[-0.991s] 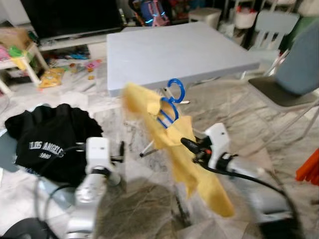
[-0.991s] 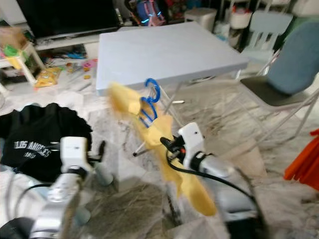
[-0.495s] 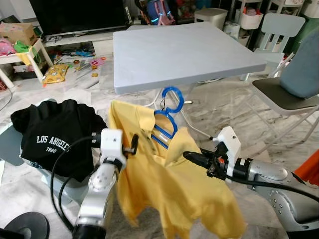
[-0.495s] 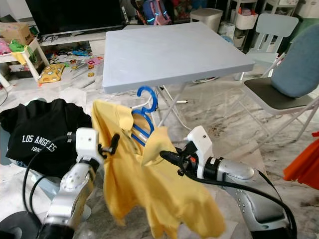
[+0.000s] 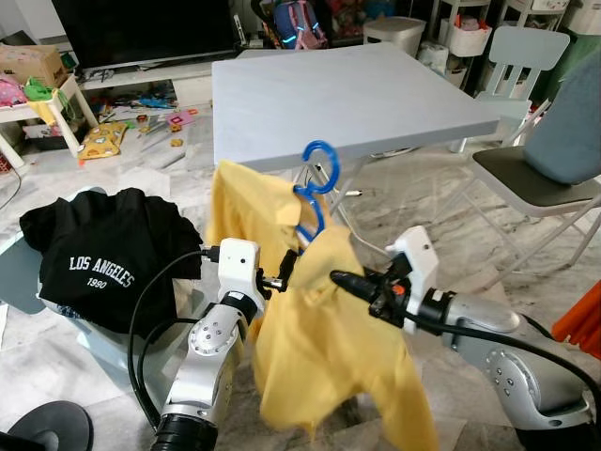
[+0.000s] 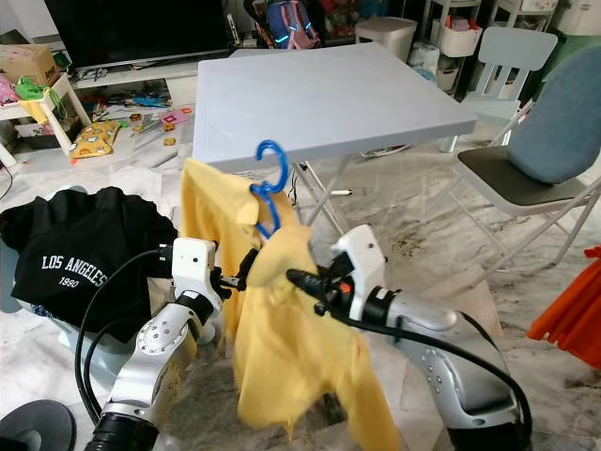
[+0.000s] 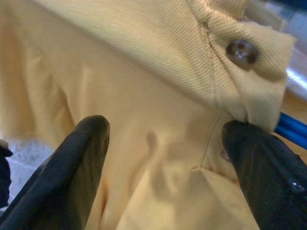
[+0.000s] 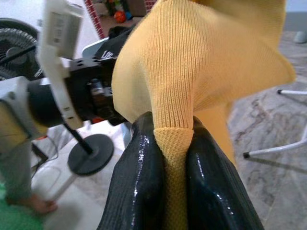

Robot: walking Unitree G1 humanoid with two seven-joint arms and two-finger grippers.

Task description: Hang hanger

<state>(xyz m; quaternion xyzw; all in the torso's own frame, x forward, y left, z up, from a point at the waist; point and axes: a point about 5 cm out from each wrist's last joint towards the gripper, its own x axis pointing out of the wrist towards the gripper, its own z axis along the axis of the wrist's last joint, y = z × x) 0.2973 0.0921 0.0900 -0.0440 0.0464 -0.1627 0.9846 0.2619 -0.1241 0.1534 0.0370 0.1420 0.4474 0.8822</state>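
Note:
A yellow polo shirt [image 5: 319,348] hangs on a blue hanger [image 5: 317,162] held up in front of me, its hook above the collar. My right gripper [image 5: 336,279] is shut on a fold of the shirt's ribbed edge [image 8: 173,139], pinched between both black fingers [image 8: 139,182]. From the left, my left gripper [image 5: 286,268] reaches the shirt just under the collar. Its fingers [image 7: 72,163] stand wide apart, open, with the button placket [image 7: 241,49] and a bit of blue hanger [image 7: 293,128] ahead.
A grey table [image 5: 338,94] stands right behind the hanger. A black printed shirt [image 5: 103,254] lies on a stand at the left. A folding chair [image 5: 554,160] is at the right, with something orange [image 5: 584,319] near it. Toys litter the far floor.
The left gripper has moved right, up to the shirt. The right gripper has drawn its fold left and a little up. The shirt hangs narrower and the hook has turned sideways.

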